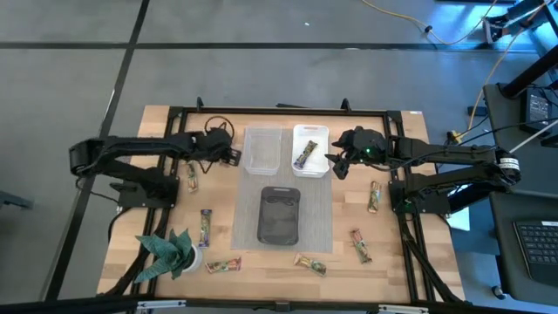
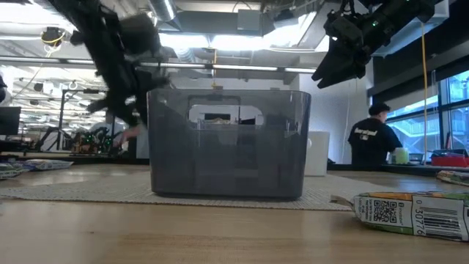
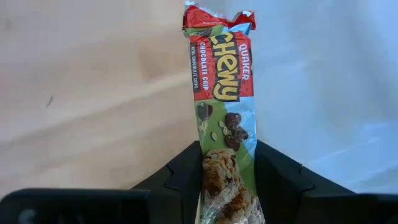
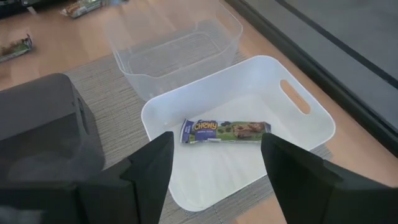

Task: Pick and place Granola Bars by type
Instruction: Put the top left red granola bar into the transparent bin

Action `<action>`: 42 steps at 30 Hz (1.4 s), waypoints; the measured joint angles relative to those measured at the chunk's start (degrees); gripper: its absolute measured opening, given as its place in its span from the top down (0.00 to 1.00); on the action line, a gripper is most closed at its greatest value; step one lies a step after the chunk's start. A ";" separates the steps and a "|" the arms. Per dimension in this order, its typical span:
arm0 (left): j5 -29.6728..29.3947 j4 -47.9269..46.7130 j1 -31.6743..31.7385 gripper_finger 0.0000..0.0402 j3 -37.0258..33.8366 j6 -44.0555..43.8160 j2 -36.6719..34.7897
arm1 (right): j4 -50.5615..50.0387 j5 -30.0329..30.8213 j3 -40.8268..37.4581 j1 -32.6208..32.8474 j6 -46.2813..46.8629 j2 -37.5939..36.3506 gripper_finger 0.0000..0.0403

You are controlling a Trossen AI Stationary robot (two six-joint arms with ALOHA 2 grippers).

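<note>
My left gripper is shut on a red-and-green chocolate chip granola bar and hangs at the left wall of the clear tray, where the high view shows it too. My right gripper is open above the white tray; its fingers touch nothing. A blue-purple bar lies flat on that tray's floor. Several more bars lie flat on the table. My left gripper pinches the chocolate chip bar between its two fingers, on the wrapper's end nearest the wrist. The fingers lie along the bar, whose far crimped end sticks out past the fingertips. The bar looks lifted clear of the wood.
A dark tray stands on a grey mat at the table's middle. A green artificial plant sits at the near left corner. One bar lies close to the low camera. A person stands in the room beyond.
</note>
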 joint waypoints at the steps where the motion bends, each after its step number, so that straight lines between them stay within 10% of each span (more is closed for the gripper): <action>1: 0.38 0.64 0.04 0.70 1.11 0.96 -1.07 | 0.00 0.00 0.00 -0.02 -0.02 0.00 0.39; 17: 1.33 6.20 -2.76 0.70 18.74 16.28 9.42 | 0.07 -0.02 0.00 0.00 0.36 0.00 0.39; 42: 1.29 10.04 -2.17 0.70 20.17 15.87 31.50 | -0.04 -0.11 0.00 0.00 1.51 0.00 0.39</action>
